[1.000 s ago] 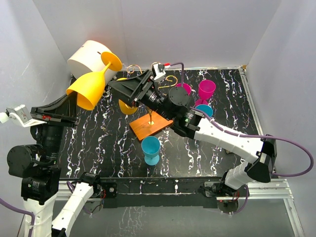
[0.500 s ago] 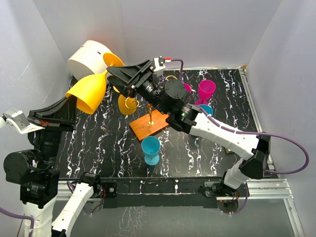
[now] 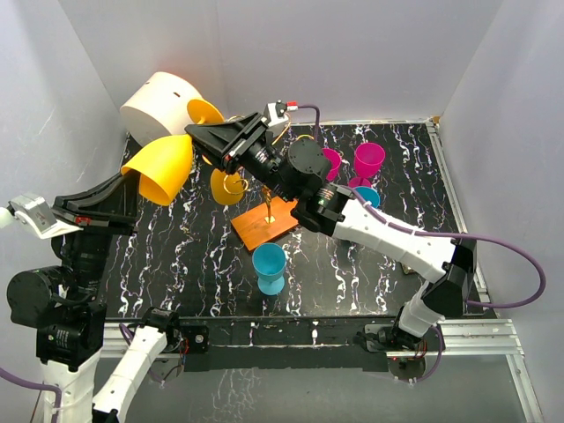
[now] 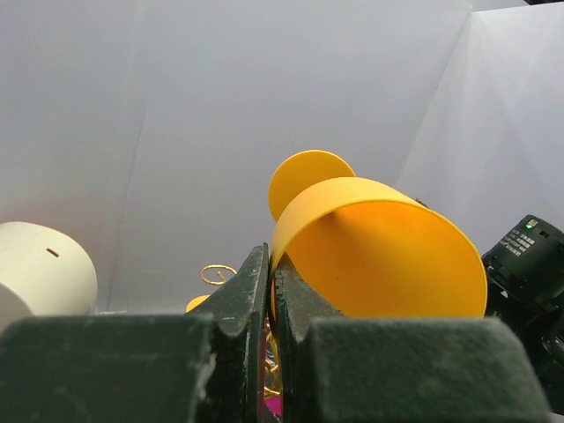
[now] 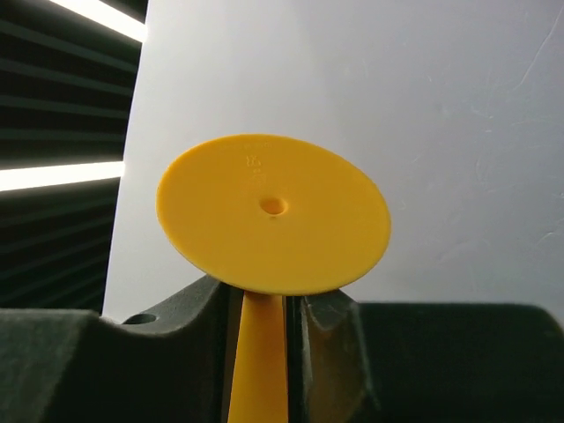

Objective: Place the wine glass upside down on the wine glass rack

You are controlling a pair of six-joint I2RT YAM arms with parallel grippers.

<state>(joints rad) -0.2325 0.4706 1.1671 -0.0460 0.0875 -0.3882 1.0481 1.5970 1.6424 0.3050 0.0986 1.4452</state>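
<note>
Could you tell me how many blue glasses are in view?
2: one blue glass on the table near the rack's base, another peeking behind the right arm; others may be hidden.

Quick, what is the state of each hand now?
Left hand: closed on the yellow wine glass, at its rim.
Right hand: around its stem; grip cannot be told.

— What do we count among the glasses?
— We count six: two yellow wine glasses (image 3: 160,167) (image 3: 226,188), two magenta wine glasses (image 3: 368,159) (image 3: 333,160) and two blue wine glasses (image 3: 269,264) (image 3: 367,196).
— And besides those?
— We record one wine glass rack (image 3: 264,231) and one white cylinder (image 3: 159,101).
</note>
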